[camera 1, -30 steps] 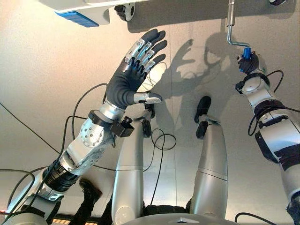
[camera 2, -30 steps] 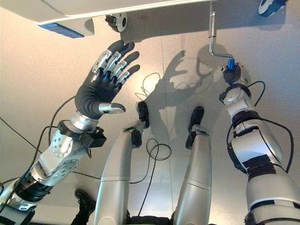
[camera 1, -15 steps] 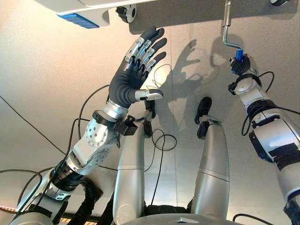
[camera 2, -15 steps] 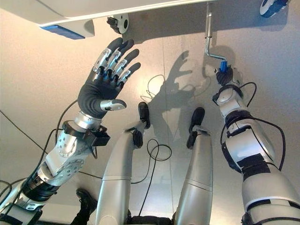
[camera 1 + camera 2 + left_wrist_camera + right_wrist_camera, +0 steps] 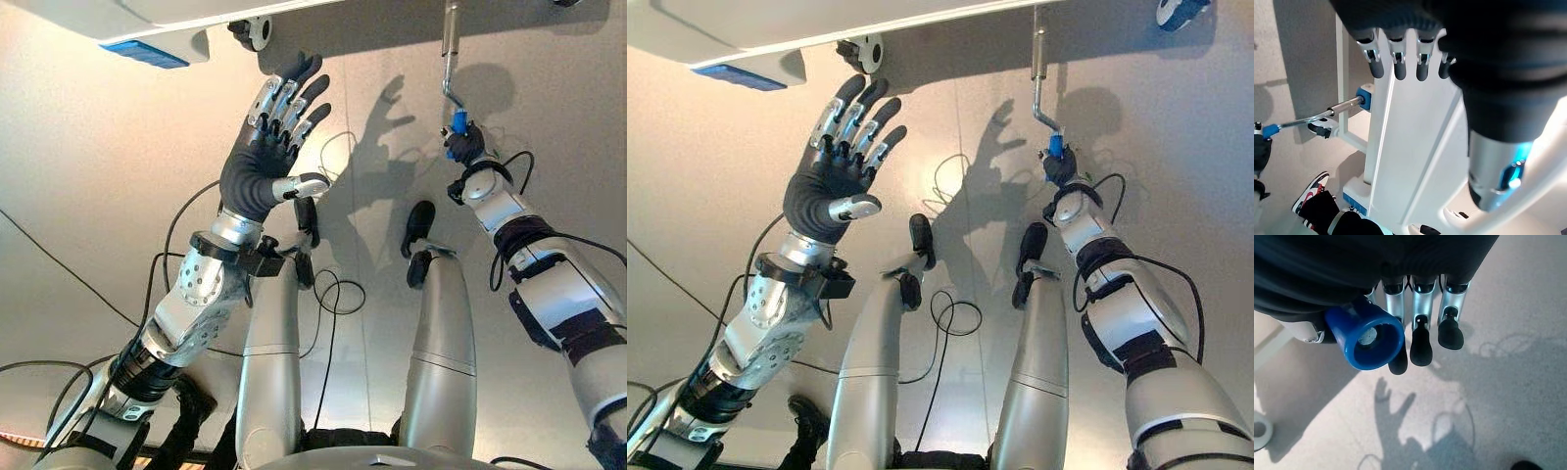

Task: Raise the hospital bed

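The right hand [image 5: 463,144] is clenching the blue grip [image 5: 1365,339] of the bed's crank [image 5: 450,59], and over the last second that grip has been swinging toward the robot's left, so the handle is travelling round its turn; I judge the cranking to be under way, though how far the bed [image 5: 1415,147] has risen I cannot say. The left hand [image 5: 265,162] is still hovering spread and holding nothing below the bed's white edge near a caster [image 5: 251,31]. The crank's shaft is running out of sight at the top, and the mattress surface is hidden. A person's shoe [image 5: 1311,188] is showing beside the frame.
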Controlling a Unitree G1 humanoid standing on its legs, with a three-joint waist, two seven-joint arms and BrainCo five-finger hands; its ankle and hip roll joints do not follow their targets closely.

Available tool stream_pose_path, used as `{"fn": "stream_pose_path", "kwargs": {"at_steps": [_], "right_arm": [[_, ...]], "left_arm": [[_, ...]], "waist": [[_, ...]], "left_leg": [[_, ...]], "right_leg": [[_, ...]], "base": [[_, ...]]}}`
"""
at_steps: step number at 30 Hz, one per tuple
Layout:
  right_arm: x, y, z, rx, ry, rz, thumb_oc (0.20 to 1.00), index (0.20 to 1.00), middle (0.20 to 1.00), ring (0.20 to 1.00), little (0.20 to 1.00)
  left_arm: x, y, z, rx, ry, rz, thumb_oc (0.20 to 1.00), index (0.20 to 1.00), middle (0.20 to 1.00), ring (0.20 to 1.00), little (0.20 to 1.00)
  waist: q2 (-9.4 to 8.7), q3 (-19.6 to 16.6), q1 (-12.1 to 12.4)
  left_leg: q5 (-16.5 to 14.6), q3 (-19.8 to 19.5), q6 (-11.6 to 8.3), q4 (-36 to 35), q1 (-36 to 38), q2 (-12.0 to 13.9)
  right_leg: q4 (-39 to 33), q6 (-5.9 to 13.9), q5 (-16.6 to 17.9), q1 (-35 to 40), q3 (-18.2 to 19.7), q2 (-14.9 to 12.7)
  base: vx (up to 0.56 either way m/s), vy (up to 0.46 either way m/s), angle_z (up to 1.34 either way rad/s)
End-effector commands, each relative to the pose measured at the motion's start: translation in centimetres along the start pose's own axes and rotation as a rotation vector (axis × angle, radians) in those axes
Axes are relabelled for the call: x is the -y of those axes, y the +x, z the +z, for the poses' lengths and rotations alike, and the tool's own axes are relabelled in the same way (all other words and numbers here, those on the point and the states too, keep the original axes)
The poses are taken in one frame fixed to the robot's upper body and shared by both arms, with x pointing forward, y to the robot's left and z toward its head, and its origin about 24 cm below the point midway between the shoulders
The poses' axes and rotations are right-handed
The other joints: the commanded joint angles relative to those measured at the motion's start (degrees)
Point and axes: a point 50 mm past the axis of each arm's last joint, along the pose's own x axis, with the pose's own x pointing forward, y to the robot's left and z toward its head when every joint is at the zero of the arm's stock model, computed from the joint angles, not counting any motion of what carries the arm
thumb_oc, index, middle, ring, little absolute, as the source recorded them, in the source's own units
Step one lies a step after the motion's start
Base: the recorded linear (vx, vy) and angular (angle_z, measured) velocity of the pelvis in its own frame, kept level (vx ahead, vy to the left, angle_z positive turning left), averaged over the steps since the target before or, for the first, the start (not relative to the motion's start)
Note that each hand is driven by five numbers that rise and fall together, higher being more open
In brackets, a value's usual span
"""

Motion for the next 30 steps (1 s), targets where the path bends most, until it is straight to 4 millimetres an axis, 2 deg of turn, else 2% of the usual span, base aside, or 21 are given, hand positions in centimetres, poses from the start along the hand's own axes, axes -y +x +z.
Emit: {"fn": "stream_pose_path", "kwargs": {"at_steps": [1,4,6,7,8,9,10,11,14,17,19,22,23,24,25,30], "right_arm": [[-16.0,-8.5,6.4,0.356,-0.065,0.570,0.200,0.200,0.200,0.200,0.200],[-16.2,-8.8,6.9,0.383,-0.062,0.583,0.200,0.200,0.200,0.200,0.200],[-16.3,-9.4,8.1,0.441,-0.047,0.597,0.200,0.200,0.200,0.200,0.200],[-16.2,-10.1,9.3,0.505,-0.004,0.618,0.200,0.200,0.200,0.200,0.200],[-16.2,-10.1,9.3,0.504,-0.004,0.618,0.200,0.200,0.200,0.200,0.200],[-15.4,-10.9,10.8,0.585,0.095,0.630,0.200,0.200,0.200,0.200,0.200],[-15.4,-10.9,10.8,0.583,0.095,0.631,0.200,0.200,0.200,0.200,0.200],[-14.9,-11.5,11.5,0.629,0.159,0.645,0.200,0.200,0.200,0.200,0.200],[-13.3,-12.2,12.1,0.695,0.281,0.674,0.200,0.200,0.200,0.200,0.200],[-11.9,-12.4,12.5,0.751,0.330,0.685,0.200,0.200,0.200,0.200,0.200],[-11.7,-12.4,12.6,0.760,0.319,0.685,0.200,0.200,0.200,0.200,0.200],[-11.9,-11.6,12.7,0.755,0.179,0.635,0.200,0.200,0.200,0.200,0.200],[-11.9,-11.6,12.7,0.755,0.179,0.635,0.200,0.200,0.200,0.200,0.200],[-12.0,-11.1,12.8,0.741,0.126,0.581,0.200,0.200,0.200,0.200,0.200],[-12.5,-10.1,12.1,0.655,0.119,0.529,0.200,0.200,0.200,0.200,0.200],[-13.3,-9.3,11.5,0.565,0.105,0.487,0.200,0.200,0.200,0.200,0.200]], "left_arm": [[0.1,-0.6,1.7,0.095,-0.003,0.017,1.000,1.000,1.000,1.000,1.000],[0.1,-0.6,1.7,0.094,-0.002,0.018,1.000,1.000,1.000,1.000,1.000],[0.1,-0.7,1.7,0.092,-0.002,0.021,1.000,1.000,1.000,1.000,1.000],[0.0,-0.8,1.7,0.088,-0.002,0.026,1.000,1.000,1.000,1.000,1.000],[0.0,-0.8,1.7,0.088,-0.002,0.026,1.000,1.000,1.000,1.000,1.000],[0.0,-0.9,1.7,0.084,0.009,0.025,1.000,1.000,1.000,1.000,1.000],[0.0,-0.9,1.7,0.084,0.008,0.025,1.000,1.000,1.000,1.000,1.000],[-0.1,-0.9,1.7,0.081,0.014,0.023,1.000,1.000,1.000,1.000,1.000],[-0.2,-1.0,1.6,0.070,0.037,0.008,1.000,1.000,1.000,1.000,1.000],[-0.2,-1.0,1.8,0.067,0.056,-0.014,1.000,1.000,1.000,1.000,1.000],[-0.2,-1.0,1.8,0.067,0.063,-0.023,1.000,1.000,1.000,1.000,1.000],[-0.4,-1.0,1.8,0.068,0.072,-0.015,1.000,1.000,1.000,1.000,1.000],[-0.4,-1.0,1.9,0.068,0.073,-0.015,1.000,1.000,1.000,1.000,1.000],[-0.5,-1.0,1.9,0.072,0.065,-0.003,1.000,1.000,1.000,1.000,1.000],[-0.4,-1.1,1.9,0.080,0.044,0.018,1.000,1.000,1.000,1.000,1.000],[-0.4,-1.0,1.7,0.083,0.020,0.050,1.000,1.000,1.000,1.000,1.000]], "waist": [[3.78,-1.16,-0.27],[3.75,-1.16,-0.27],[3.61,-1.16,-0.38],[3.38,-1.16,-0.51],[3.40,-1.16,-0.52],[2.90,-1.16,-0.79],[2.91,-1.16,-0.79],[2.53,-1.16,-0.95],[1.88,-1.16,-1.29],[1.63,-1.16,-1.37],[1.63,-1.16,-1.27],[1.59,-1.16,-1.17],[1.58,-1.16,-1.18],[1.70,-1.16,-1.19],[1.87,-1.16,-1.09],[1.56,-1.16,-1.13]], "left_leg": [[0.95,-3.56,-0.20,-2.17,-1.84,-1.91],[0.92,-3.63,-0.21,-2.02,-1.99,-1.96],[0.93,-3.67,-0.23,-1.77,-2.31,-2.01],[1.02,-3.68,-0.30,-1.70,-2.41,-1.99],[1.02,-3.67,-0.30,-1.71,-2.38,-2.00],[1.13,-3.66,-0.37,-1.76,-2.32,-1.85],[1.14,-3.63,-0.37,-1.78,-2.28,-1.85],[1.15,-3.69,-0.33,-1.78,-2.29,-1.82],[1.24,-3.53,-0.26,-1.88,-2.08,-1.74],[1.30,-3.42,-0.21,-2.14,-1.81,-1.62],[1.37,-3.36,-0.19,-2.46,-1.62,-1.59],[1.28,-3.27,-0.06,-3.02,-1.13,-1.60],[1.28,-3.27,-0.06,-3.02,-1.13,-1.60],[1.30,-3.27,-0.08,-2.96,-1.07,-1.65],[1.32,-3.48,-0.07,-2.84,-1.18,-1.69],[1.20,-3.77,-0.04,-2.55,-1.71,-1.87]], "right_leg": [[-3.27,3.66,5.59,-1.07,0.98,-1.17],[-3.16,3.68,5.59,-1.20,1.01,-1.16],[-3.01,3.68,5.60,-1.44,1.01,-1.09],[-3.00,3.69,5.66,-1.48,0.99,-1.05],[-3.00,3.70,5.66,-1.46,1.00,-1.05],[-3.07,3.70,5.75,-1.41,0.97,-1.01],[-3.07,3.70,5.74,-1.39,0.99,-1.01],[-3.15,3.71,5.82,-1.37,0.92,-0.96],[-3.20,3.79,5.96,-1.18,0.97,-0.94],[-3.77,3.94,6.30,-0.82,0.96,-0.96],[-4.12,3.99,6.41,-0.60,0.91,-0.99],[-5.12,4.08,6.57,0.06,0.74,-0.93],[-5.12,4.08,6.57,0.06,0.74,-0.93],[-5.01,4.02,6.49,0.10,0.68,-0.97],[-4.97,4.03,6.55,0.06,0.68,-1.04],[-5.08,4.10,6.75,-0.10,0.50,-1.02]], "base": [[0.00,0.000,0.00],[0.00,0.000,0.00],[0.00,0.000,0.00],[0.00,0.000,0.00],[0.00,0.000,0.00],[0.00,0.000,0.00],[0.00,0.000,0.00],[0.00,0.000,0.00],[0.00,-0.003,-0.02],[0.00,0.001,-0.05],[0.00,0.002,-0.02],[0.00,0.000,0.00],[0.00,0.000,0.00],[0.00,0.000,0.00],[0.00,0.000,0.00],[0.00,0.000,0.00]]}}
